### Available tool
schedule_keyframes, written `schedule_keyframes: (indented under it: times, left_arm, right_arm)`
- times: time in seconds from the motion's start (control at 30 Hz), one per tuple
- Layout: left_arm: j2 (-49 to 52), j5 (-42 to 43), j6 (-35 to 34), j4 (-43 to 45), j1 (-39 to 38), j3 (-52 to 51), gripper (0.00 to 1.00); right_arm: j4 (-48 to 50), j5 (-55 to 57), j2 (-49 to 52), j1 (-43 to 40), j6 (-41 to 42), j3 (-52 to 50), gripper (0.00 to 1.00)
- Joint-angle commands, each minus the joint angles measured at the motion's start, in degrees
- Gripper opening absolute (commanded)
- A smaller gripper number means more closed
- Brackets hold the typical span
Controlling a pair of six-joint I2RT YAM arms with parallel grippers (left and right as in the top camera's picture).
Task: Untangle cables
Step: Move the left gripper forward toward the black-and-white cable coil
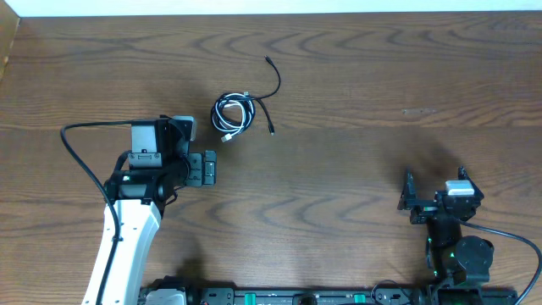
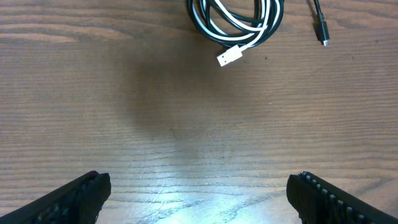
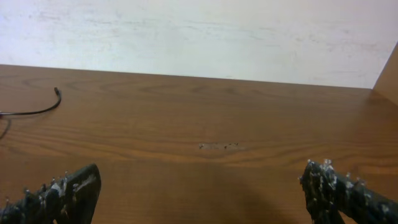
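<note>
The cables [image 1: 235,113] lie tangled, ungrasped; the left gripper [image 1: 209,168], spread empty like the right gripper [image 3: 199,190], probably must reach them.

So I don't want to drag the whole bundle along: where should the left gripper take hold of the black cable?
Grip the black cable on its free tail arcing right of the coil. Bring the left gripper straight down, jaws across the cord: there it lies flat and alone, clear of the white cable.

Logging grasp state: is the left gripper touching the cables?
Apart. The left wrist view shows bare table between the open left gripper and the cables.
</note>
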Motion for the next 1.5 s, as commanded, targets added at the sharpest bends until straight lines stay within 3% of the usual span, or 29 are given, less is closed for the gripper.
schedule_keyframes:
  times: [0.0,1.13,1.47]
  left_arm:
    - [0.22,0.26,0.83,-0.13,-0.11,2.01,0.96]
    - [0.66,0.35,2.32,-0.35,-0.11,2.01,0.96]
    - [5.81,0.76,2.29,4.37,-0.11,2.08,0.96]
  right_arm:
    - [-0.26,0.50,-0.13,0.33,-0.63,-0.09,0.99]
    - [-0.26,0.50,-0.13,0.33,-0.63,-0.09,0.99]
    - [-0.26,0.50,-0.13,0.31,-0.63,-0.09,0.99]
